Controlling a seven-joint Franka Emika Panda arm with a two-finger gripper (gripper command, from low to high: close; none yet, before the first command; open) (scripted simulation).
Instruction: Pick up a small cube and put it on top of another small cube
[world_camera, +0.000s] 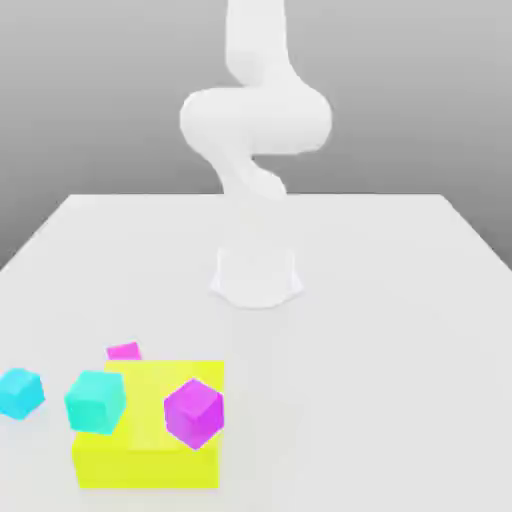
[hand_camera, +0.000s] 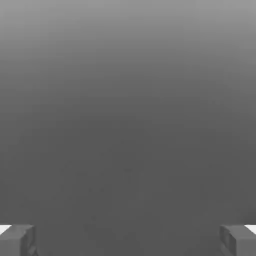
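We record a white bench carrying the arm, whose base stands at mid-bench. On the near part of the bench, toward the exterior view's left, lies a flat yellow block. A teal cube sits at its left edge, a magenta cube rests on it, and a smaller magenta cube lies just behind it. The small cube sits on the bench beside the teal cube, well apart from the arm. In the hand view, the claw stands wide, its fingertips far apart, empty, facing plain grey background.
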